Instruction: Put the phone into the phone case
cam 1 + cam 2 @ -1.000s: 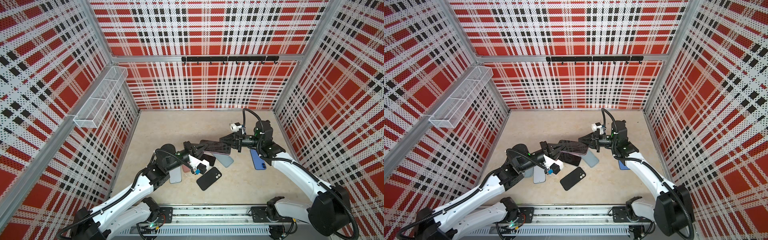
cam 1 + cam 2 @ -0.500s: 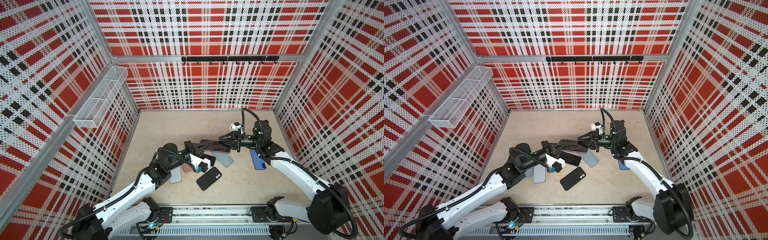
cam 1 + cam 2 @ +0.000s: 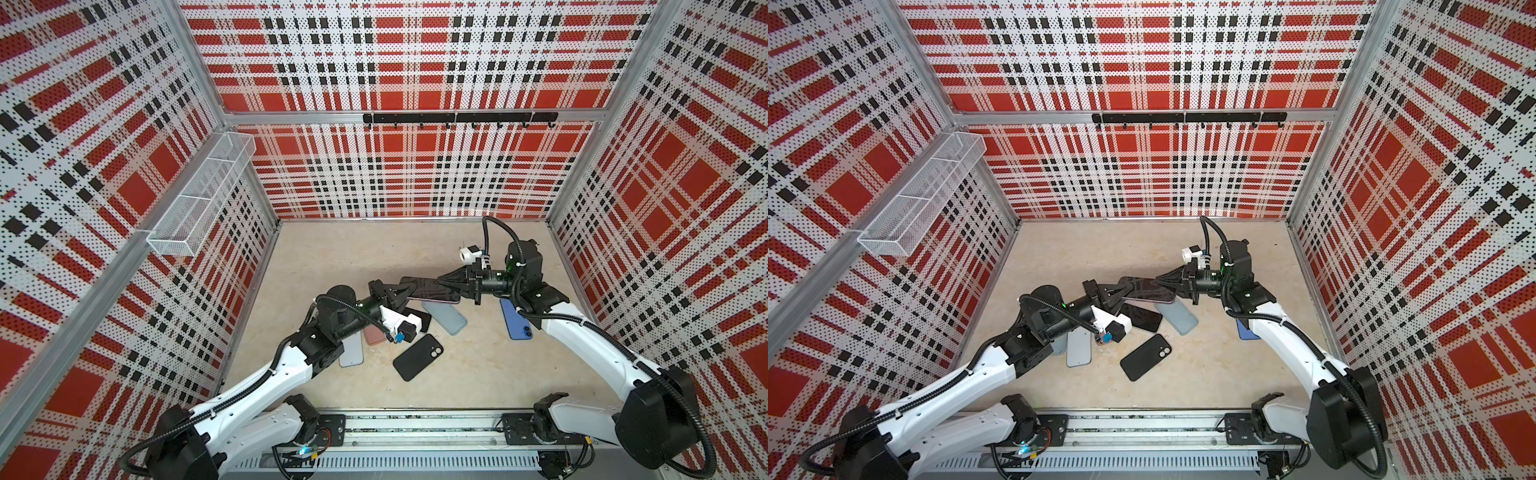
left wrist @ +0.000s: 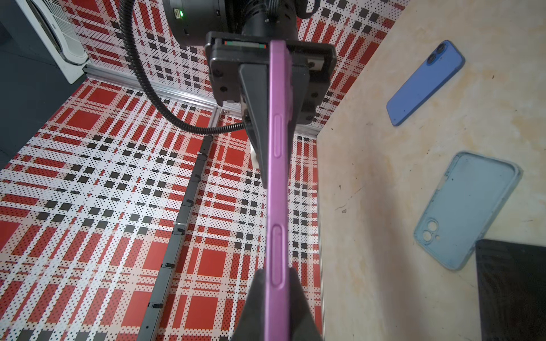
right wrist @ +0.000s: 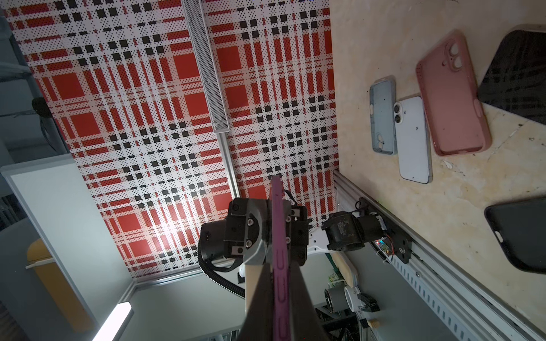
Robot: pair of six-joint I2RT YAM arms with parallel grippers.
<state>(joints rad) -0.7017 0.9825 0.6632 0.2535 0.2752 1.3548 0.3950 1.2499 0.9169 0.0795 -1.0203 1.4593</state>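
left claw (image 3: 409, 292) and right claw (image 3: 443, 282) clamped, tips facing.

Right tool (image 3: 442, 283) — farther along phone (image 3: 419, 288)

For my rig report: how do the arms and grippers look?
The left arm and right arm have white shells, black joints and a black ribbed cable. The left gripper and right gripper are black, with tapered wedge fingers and a white camera block.

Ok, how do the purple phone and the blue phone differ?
The purple phone is held off the table, left gripper and right gripper shut on its ends; the blue phone lies flat, untouched. The purple phone shows its dark screen upward, the blue phone its back and lenses. Size looks similar.
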